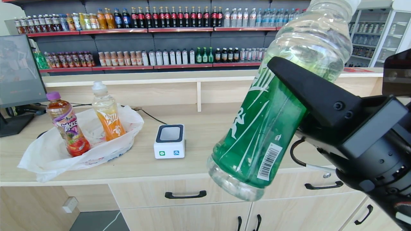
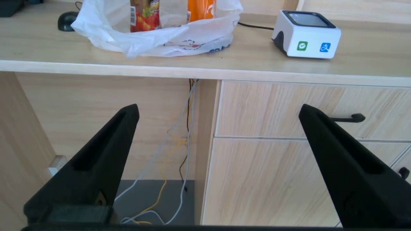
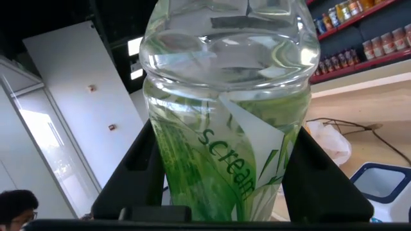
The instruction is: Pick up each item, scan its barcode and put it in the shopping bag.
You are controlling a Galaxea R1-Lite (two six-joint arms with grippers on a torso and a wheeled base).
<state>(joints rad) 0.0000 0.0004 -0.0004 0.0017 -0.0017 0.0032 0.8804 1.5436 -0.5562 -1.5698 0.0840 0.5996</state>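
A clear bottle with a green label [image 1: 273, 128] hangs tilted high above the counter's right side, its base lowest and its barcode [image 1: 269, 161] facing the head camera. My right gripper [image 1: 282, 83] is shut on the bottle [image 3: 225, 83] around its middle. The white scanner [image 1: 169, 141] sits at mid-counter, left of and below the bottle. A white shopping bag [image 1: 48, 154] lies open at the left, holding a purple-capped red drink [image 1: 69, 128] and an orange drink [image 1: 107, 115], both upright. My left gripper [image 2: 218, 115] stands open in front of the cabinets, at about counter height.
A monitor [image 1: 19, 70] stands at the counter's far left. A black cable [image 1: 151, 117] runs behind the scanner [image 2: 305, 32]. Drawers with black handles [image 1: 185, 194] lie under the counter. Stocked drink shelves [image 1: 179, 30] fill the back wall. Wires [image 2: 183, 160] hang below the bag [image 2: 160, 35].
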